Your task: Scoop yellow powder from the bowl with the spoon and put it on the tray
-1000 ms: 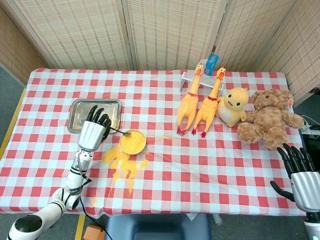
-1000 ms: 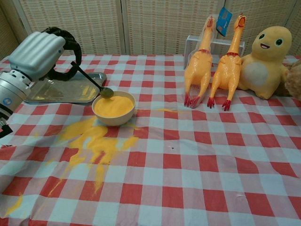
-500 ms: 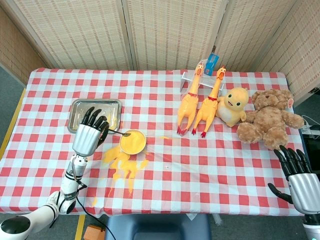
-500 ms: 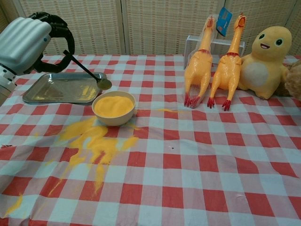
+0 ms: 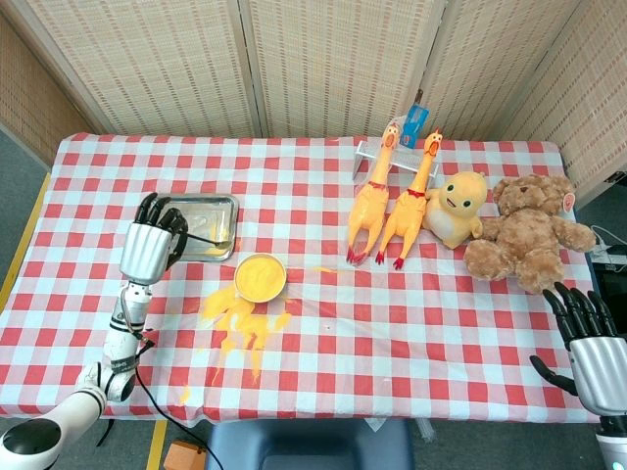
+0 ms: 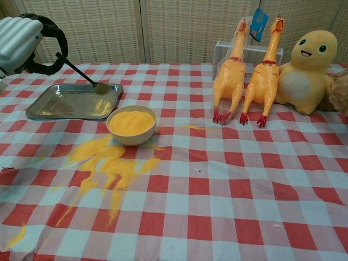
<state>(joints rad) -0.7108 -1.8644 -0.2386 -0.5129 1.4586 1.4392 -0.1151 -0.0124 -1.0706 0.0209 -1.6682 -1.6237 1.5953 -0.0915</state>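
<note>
My left hand (image 5: 149, 247) (image 6: 24, 43) grips a thin dark spoon (image 6: 81, 74) and holds it above the metal tray (image 5: 220, 208) (image 6: 49, 109). The spoon's bowl (image 6: 101, 88) hangs over the tray's right end. Some yellow powder (image 5: 218, 247) lies in the tray's near right corner. Just right of the tray stands the cream bowl (image 5: 260, 276) (image 6: 131, 124), full of yellow powder. My right hand (image 5: 588, 343) is at the table's near right corner, fingers spread and holding nothing.
Spilled yellow powder (image 5: 240, 321) (image 6: 109, 163) streaks the checked cloth in front of the bowl. Two rubber chickens (image 5: 392, 201), a yellow plush (image 5: 456, 208) and a teddy bear (image 5: 524, 230) sit at the back right, with a white rack (image 6: 247, 49) behind them.
My left hand has lifted and carried the spoon to the left, from over the bowl's rim to above the tray. The right hand has barely moved.
</note>
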